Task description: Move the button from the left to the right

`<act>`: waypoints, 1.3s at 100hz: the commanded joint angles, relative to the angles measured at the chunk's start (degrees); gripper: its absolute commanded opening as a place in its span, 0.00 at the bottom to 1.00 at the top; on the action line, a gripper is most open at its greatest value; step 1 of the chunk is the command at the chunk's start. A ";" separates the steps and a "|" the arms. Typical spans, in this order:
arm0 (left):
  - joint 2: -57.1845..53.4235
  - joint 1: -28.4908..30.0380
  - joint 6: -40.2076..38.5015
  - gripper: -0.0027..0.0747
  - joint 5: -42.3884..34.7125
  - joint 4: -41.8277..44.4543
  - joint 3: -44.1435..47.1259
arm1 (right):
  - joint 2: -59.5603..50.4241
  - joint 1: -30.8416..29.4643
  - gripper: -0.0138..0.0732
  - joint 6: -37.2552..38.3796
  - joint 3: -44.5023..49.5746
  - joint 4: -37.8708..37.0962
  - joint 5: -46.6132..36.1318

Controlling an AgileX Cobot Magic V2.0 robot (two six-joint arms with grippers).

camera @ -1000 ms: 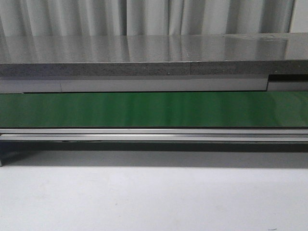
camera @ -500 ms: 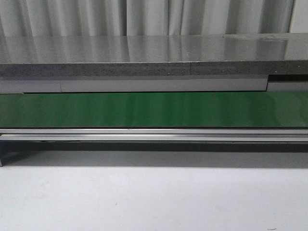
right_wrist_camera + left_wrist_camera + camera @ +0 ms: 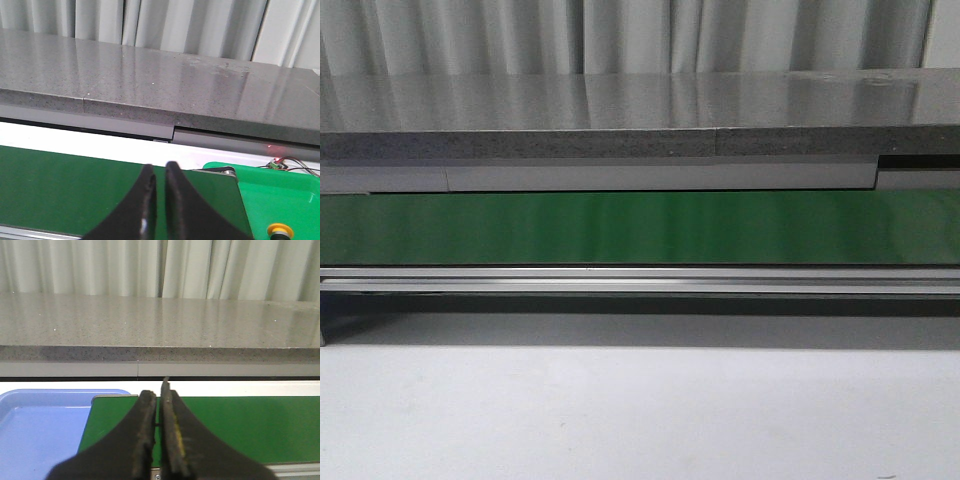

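Note:
Only the round yellow cap of a button (image 3: 280,230) shows, at the very edge of the right wrist view; it lies in a green tray (image 3: 285,197) past the end of the green belt (image 3: 65,185). My right gripper (image 3: 160,172) hangs over that belt end, a little apart from the tray, its fingers nearly together with nothing between them. Over the belt's other end my left gripper (image 3: 157,392) is shut and empty, next to a blue tray (image 3: 40,425) in which no button shows. Neither gripper appears in the front view.
The green conveyor belt (image 3: 640,228) runs across the front view between metal rails (image 3: 640,278). Behind it lies a long grey stone counter (image 3: 620,110) with curtains beyond. White tabletop (image 3: 640,410) lies in front.

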 commanded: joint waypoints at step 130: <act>0.44 -0.20 -0.13 0.04 -4.69 -0.45 -1.49 | -12.61 3.60 0.02 5.16 11.44 -5.55 -6.37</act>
